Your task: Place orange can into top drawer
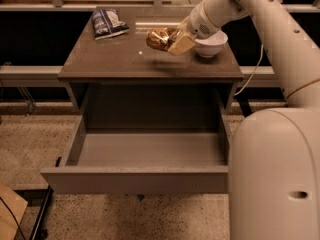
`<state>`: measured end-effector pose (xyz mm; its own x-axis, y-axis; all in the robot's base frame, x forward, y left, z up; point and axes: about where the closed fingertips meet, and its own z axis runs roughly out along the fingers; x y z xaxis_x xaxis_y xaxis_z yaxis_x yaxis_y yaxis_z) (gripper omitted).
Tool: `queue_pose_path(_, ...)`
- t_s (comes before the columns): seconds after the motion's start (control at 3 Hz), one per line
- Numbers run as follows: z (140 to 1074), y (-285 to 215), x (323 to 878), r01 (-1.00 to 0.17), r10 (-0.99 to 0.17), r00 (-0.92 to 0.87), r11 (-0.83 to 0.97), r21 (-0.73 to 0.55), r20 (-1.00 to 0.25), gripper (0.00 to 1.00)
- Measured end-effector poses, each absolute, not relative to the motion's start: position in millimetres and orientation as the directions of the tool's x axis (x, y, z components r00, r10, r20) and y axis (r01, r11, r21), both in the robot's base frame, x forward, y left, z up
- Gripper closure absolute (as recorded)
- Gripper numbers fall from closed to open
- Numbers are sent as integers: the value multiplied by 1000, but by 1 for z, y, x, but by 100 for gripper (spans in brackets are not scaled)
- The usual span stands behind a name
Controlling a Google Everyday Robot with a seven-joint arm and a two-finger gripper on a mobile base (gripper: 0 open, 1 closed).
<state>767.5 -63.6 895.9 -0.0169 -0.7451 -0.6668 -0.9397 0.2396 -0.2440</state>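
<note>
The orange can [158, 38], crushed and shiny gold-bronze, is held in my gripper [173, 41] just above the brown cabinet top [115, 59], casting a shadow below it. The gripper is shut on the can's right side, with one tan finger [182, 43] showing in front. The arm reaches in from the upper right. The top drawer [135, 181] is pulled fully open below the cabinet top, with nothing inside its grey box.
A blue-and-white snack bag [107, 22] lies at the back left of the cabinet top. A white bowl [211, 44] stands at the right, just behind the gripper. My white arm and base [275, 174] fill the right side, close to the drawer's right corner.
</note>
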Motion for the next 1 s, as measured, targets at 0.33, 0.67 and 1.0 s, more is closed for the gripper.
queue_pose_path(0.33, 937, -84, 723, -920, -784, -22, 258, -294, -620, 100)
queue_pose_path(0.67, 982, -100, 662, -889, -767, -55, 329, -319, -639, 100)
queue_pose_path(1.0, 993, -96, 599, -880, -727, -62, 362, -306, -683, 100)
